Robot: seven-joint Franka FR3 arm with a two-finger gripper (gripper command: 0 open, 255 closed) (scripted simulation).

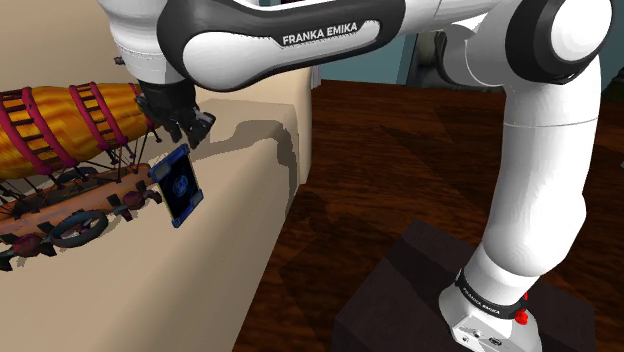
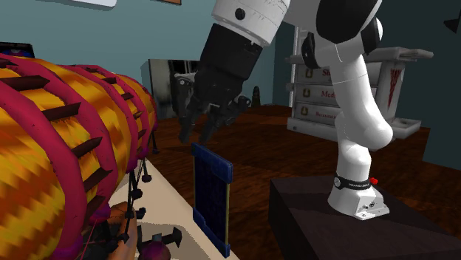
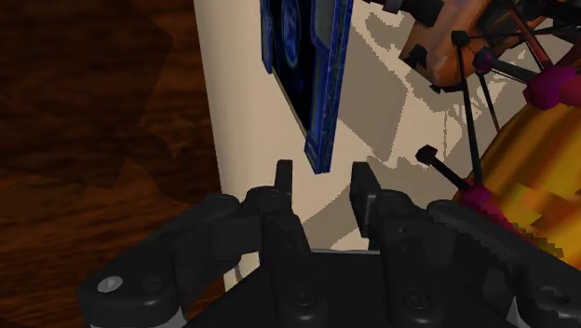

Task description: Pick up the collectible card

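On a beige table (image 1: pixel 205 290), the blue card (image 1: pixel 180 186) stands on edge just beside the gondola of a model airship (image 1: pixel 60 125), whose orange-and-yellow hull is ringed with magenta bands. The black gripper (image 1: pixel 190 130) hangs directly over the card's upper edge, fingers spread and touching nothing.

From the second exterior view, the card (image 2: pixel 211 198) rises near the table's edge (image 2: pixel 177 221), its dark blue face bordered in a brighter blue, with the gripper (image 2: pixel 196 133) poised above it and the airship (image 2: pixel 59 148) looming at that view's left. The arm's dark stand (image 2: pixel 332 229) sits on a dark wood floor (image 2: pixel 295 148).

Seen from the wrist, the card (image 3: pixel 307 84) lies just beyond the gripper (image 3: pixel 323 177), in line with the gap between the two fingertips (image 3: pixel 283 173) and clear of both. Whether the card touches the airship (image 3: pixel 521 149) cannot be told.
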